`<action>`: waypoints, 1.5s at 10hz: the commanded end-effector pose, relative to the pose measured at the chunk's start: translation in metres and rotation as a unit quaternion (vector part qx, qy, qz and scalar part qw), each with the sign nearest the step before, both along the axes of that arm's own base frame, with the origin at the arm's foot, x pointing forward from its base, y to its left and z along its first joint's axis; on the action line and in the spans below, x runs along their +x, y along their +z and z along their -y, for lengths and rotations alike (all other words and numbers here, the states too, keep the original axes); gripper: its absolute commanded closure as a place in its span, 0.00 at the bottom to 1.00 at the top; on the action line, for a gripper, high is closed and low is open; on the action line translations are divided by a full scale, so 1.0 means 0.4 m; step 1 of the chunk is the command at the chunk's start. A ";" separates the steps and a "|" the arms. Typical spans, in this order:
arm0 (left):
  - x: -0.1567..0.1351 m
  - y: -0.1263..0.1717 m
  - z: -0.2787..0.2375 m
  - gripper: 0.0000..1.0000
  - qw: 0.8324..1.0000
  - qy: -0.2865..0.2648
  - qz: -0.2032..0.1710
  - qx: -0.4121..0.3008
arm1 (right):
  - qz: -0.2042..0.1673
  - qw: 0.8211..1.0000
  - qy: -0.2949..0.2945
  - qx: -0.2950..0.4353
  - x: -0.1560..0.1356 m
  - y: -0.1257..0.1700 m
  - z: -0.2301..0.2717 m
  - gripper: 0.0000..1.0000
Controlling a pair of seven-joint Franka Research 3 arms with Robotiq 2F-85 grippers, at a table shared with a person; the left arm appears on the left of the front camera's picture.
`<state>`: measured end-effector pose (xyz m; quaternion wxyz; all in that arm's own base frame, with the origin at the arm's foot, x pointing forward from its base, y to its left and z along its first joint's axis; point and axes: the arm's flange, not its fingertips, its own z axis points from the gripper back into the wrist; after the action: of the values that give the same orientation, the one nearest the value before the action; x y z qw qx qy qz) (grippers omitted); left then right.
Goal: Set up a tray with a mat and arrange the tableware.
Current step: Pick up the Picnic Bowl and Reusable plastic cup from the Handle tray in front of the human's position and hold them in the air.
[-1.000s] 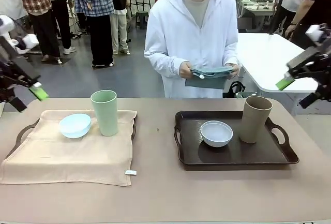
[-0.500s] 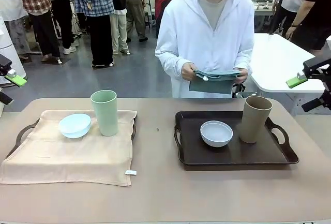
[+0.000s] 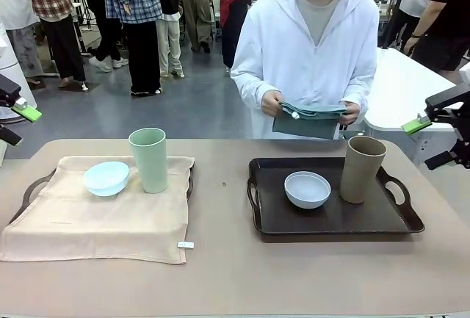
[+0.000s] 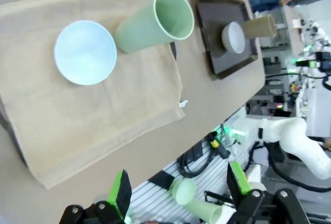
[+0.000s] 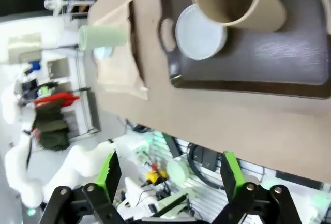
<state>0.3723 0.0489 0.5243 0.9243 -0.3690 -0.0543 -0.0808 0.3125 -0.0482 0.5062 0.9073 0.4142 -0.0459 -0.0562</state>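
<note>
While the left tray (image 3: 33,186) bears mat (image 3: 95,219), pale blue bowl (image 3: 106,178) and green cup (image 3: 148,160), the right tray (image 3: 367,219) lacks a mat. Left claw (image 4: 180,187) and right claw (image 5: 169,171) hang released.

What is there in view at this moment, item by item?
table: one, tan, across the foreground
left tray: one, dark, under the mat, handles showing
mat: one, beige, draped over the left tray
pale blue bowl: one, on the mat
pale green cup: one, upright on the mat beside that bowl
right tray: one, dark brown, no mat on it
white-grey bowl: one, on the right tray
tan-brown cup: one, upright on the right tray
folded cloth: one, grey-green, held at the far side
person's hands: two, holding the cloth
left fingers: two, green-padded, open, empty
right fingers: two, green-padded, open, empty
</note>
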 end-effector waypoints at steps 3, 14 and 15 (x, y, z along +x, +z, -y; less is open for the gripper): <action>0.014 -0.041 -0.161 0.03 0.990 0.006 -0.008 -0.142 | 0.066 0.981 -0.002 0.183 -0.103 -0.070 0.215 0.00; -0.010 -0.067 -0.189 0.03 0.988 0.016 -0.018 -0.150 | 0.071 0.978 -0.019 0.194 -0.149 -0.079 0.264 0.00; -0.010 -0.067 -0.189 0.03 0.988 0.016 -0.018 -0.150 | 0.071 0.978 -0.019 0.194 -0.149 -0.079 0.264 0.00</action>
<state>0.3696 0.1241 0.4948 0.8629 -0.5008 -0.0476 -0.0478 0.2532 -0.1543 0.4714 0.8096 0.5758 -0.0986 -0.0570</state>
